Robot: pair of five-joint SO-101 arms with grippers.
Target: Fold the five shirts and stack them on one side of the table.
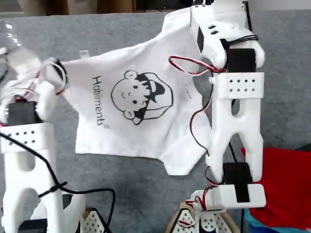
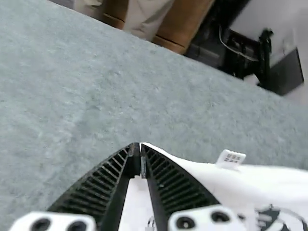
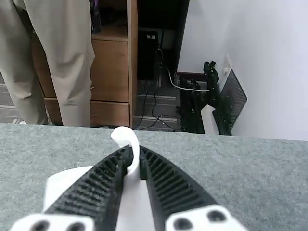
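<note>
Grey felt tabletop (image 1: 141, 194) beneath white shirt (image 1: 97, 141), two edges nipped in fully closed left pincer (image 2: 140, 146) and right pincer (image 3: 128, 152).

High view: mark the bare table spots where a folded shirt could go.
Bare table lies between the near edge of the white shirt and the arm bases, along the far edge beyond the shirt, and right of the right arm, beyond the red shirt. The middle and the near right corner are crowded.
</note>
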